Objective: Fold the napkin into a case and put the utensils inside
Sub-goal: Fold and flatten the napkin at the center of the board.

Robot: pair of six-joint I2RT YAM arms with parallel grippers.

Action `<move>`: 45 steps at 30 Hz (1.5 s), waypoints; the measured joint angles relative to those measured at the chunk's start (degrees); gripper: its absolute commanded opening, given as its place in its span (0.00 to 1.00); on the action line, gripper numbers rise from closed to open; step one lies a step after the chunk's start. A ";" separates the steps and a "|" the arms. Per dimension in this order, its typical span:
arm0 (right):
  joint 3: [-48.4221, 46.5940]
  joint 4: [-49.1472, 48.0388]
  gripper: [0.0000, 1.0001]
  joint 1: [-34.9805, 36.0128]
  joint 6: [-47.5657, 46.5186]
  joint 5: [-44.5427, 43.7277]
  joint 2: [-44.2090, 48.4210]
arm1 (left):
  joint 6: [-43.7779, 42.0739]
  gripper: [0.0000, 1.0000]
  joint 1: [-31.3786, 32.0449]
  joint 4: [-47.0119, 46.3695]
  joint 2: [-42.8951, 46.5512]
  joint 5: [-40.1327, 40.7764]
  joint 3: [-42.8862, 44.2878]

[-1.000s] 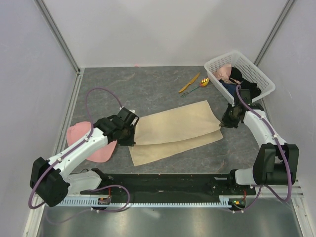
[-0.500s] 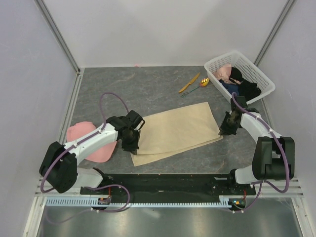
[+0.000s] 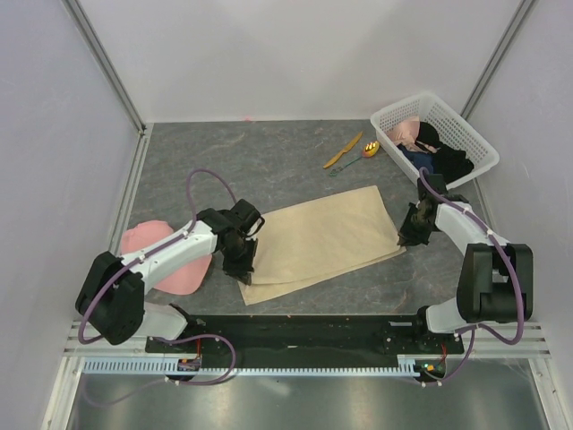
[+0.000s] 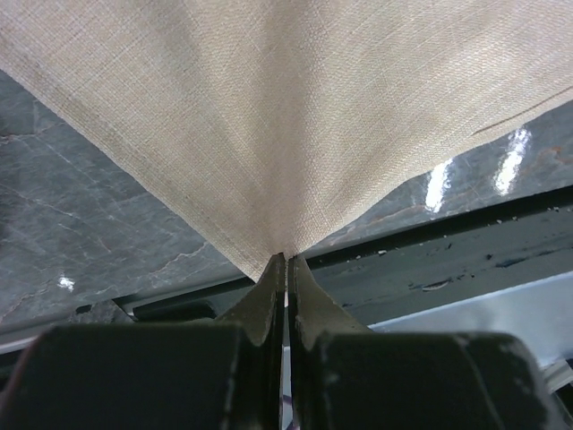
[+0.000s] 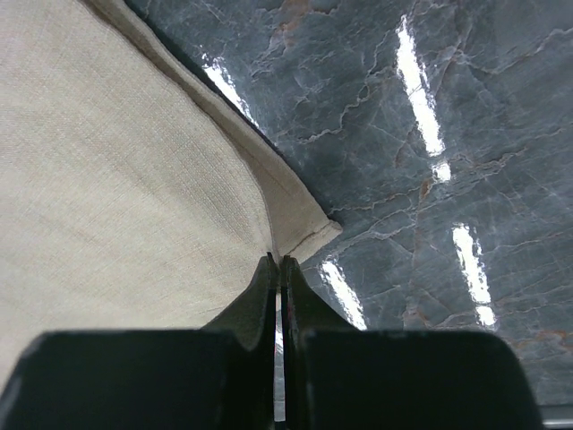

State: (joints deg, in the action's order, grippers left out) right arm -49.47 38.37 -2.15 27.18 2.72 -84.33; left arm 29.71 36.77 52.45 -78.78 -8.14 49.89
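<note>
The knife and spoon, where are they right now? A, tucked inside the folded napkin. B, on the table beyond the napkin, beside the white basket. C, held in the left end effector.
B: the knife and spoon lie on the bare table past the napkin, just left of the white basket.

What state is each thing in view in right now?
napkin, folded double, flat on the table, near edges not aligned.
left pincer, shut on the napkin's left corner.
right pincer, shut on the napkin's right corner.
knife, loose on the table beyond the napkin.
spoon, lying beside the knife, outside the napkin.
basket, upright, holding clothes.
cap, on the table left of the napkin.
</note>
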 measured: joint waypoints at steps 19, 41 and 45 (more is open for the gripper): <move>-2.64 4.66 0.00 -0.35 -0.02 -1.05 1.66 | 0.42 0.02 0.96 3.21 7.76 -5.64 1.60; -5.16 6.23 0.00 -0.70 -0.46 -0.87 0.81 | 1.22 0.02 3.63 2.23 4.31 -8.50 -1.46; -4.11 5.40 0.00 -0.70 -0.50 -0.96 0.68 | 1.22 0.02 4.66 1.36 2.38 -8.48 -2.10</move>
State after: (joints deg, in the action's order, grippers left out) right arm -53.58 43.77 -2.85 26.68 1.76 -83.66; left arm 30.94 41.43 53.80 -76.40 -16.62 47.79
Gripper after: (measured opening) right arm 0.011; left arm 0.032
